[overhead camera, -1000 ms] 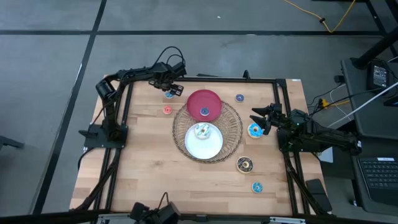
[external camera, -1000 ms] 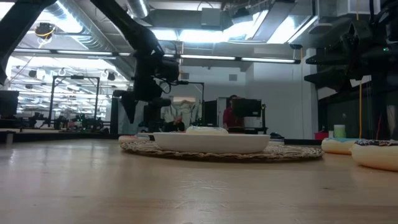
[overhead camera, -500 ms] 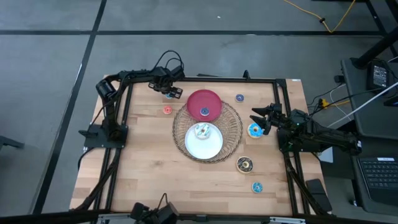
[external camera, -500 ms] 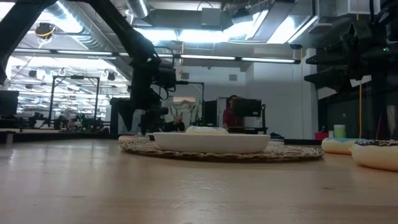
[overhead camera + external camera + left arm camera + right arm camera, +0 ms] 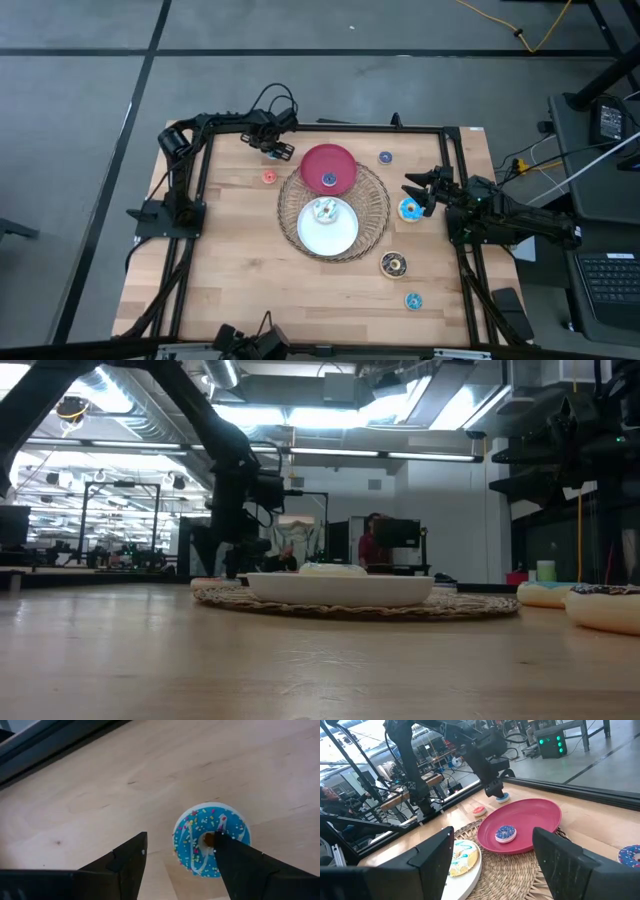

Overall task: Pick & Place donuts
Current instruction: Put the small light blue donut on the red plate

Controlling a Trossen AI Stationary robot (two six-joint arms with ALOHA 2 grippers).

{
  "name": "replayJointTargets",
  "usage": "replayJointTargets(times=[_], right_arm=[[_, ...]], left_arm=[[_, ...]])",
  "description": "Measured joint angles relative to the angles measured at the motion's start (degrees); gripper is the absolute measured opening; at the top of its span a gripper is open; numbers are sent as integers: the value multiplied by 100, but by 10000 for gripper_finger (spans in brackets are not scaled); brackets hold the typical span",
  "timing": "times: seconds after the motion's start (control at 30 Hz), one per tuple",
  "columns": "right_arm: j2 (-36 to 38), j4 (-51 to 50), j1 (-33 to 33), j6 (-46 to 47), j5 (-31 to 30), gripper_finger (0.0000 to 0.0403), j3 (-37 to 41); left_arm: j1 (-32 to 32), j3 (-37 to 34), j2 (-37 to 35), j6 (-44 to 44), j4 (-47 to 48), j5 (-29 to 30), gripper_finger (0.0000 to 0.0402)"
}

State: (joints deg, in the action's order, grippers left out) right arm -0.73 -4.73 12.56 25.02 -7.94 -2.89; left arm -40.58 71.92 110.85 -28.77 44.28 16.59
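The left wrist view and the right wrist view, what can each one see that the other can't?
Only the left wrist view shows the left gripper from close up: one finger over the blue donut, the other on bare wood beside it. Only the right wrist view shows the red plate, wicker tray and white plate. Both show that blue donut.

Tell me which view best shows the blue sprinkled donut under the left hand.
The left wrist view: the blue sprinkled donut is seen from close up, icing and hole clear, one finger of the left hand over its edge. The high view hides most of it under that hand; the right wrist view shows it small and distant; the low view hides it.
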Motion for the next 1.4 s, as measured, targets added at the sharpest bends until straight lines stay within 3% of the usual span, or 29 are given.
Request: replayJointTargets(times=[0.23, 0.6, 1.1, 1.4], right_arm=[[0, 0, 1, 0, 0, 271, 1], [0, 0, 0, 0, 0, 271, 1], [0, 0, 2, 0, 0, 271, 1], [0, 0, 1, 0, 0, 271, 1]], left_arm=[[-19, 0, 2, 104, -90, -116, 195], [-19, -90, 7, 104, -200, -283, 105], [5, -73, -179, 381, -228, -521, 26], [107, -68, -410, 586, -33, -460, 16]])
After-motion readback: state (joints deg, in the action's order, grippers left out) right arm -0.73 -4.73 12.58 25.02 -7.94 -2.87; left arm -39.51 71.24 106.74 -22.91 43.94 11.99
